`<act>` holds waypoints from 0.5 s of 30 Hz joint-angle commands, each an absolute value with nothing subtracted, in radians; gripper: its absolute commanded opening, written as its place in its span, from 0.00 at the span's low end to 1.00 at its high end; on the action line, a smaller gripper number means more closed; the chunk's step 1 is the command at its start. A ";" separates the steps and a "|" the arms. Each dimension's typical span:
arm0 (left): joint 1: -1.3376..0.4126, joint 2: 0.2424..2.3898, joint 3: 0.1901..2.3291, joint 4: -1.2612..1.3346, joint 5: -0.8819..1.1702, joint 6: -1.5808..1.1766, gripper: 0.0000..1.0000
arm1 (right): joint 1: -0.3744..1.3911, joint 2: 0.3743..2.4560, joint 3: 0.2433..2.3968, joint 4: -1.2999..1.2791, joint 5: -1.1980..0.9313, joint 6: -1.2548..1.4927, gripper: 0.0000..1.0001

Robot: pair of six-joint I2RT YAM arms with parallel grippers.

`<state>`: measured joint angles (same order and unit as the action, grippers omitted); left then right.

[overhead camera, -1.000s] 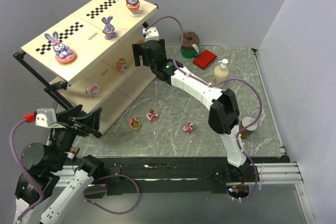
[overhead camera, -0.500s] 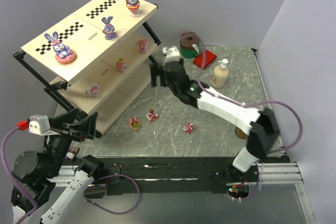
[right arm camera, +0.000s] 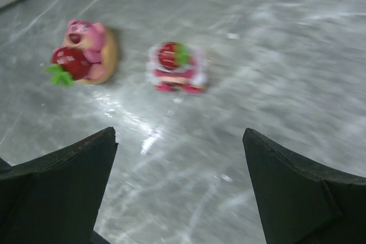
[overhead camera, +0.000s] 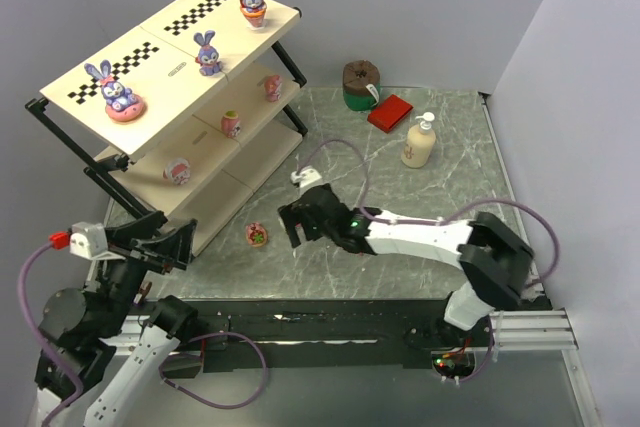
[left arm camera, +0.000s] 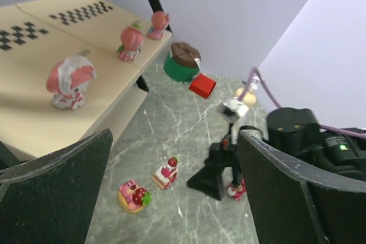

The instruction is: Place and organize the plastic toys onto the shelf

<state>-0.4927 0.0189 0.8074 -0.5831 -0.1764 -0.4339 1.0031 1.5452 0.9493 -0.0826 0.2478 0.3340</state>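
Observation:
The shelf [overhead camera: 165, 42] stands at the back left. Three purple bunnies [overhead camera: 208, 54] sit on its checkered top board. Three pink toys [overhead camera: 231, 124] sit on the middle board and also show in the left wrist view [left arm camera: 130, 42]. On the table lie a pink bear toy [overhead camera: 257, 235] [right arm camera: 86, 58], a strawberry cake toy [right arm camera: 174, 68] [left arm camera: 165, 173] and a red toy [left arm camera: 235, 190]. My right gripper [overhead camera: 292, 225] [right arm camera: 180, 181] is open and empty, low over the table just short of the cake toy. My left gripper [overhead camera: 150, 244] [left arm camera: 171, 198] is open and empty by the shelf's near corner.
A green tin with a brown lid [overhead camera: 360, 84], a red box [overhead camera: 389, 112] and a cream pump bottle [overhead camera: 419, 142] stand at the back of the marble table [overhead camera: 440, 187]. The right arm lies low across the table's middle. The shelf's black frame [overhead camera: 70, 142] juts left.
My right gripper has pulled away from the shelf's middle board, leaving a pink toy there, and swung down to the near table by the cake toy. The left arm shifted slightly.

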 commanded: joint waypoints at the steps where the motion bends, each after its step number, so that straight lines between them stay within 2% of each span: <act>1: -0.492 0.003 0.753 -0.506 -0.146 -0.453 0.96 | 1.014 1.664 1.046 0.034 0.221 0.325 0.97; 10: -0.492 -0.075 0.672 -0.453 -0.126 -0.451 0.96 | 1.009 1.848 1.103 0.095 0.336 0.371 0.90; 15: -0.492 -0.072 0.660 -0.453 -0.126 -0.449 0.97 | 0.994 1.891 1.138 0.100 0.336 0.377 0.68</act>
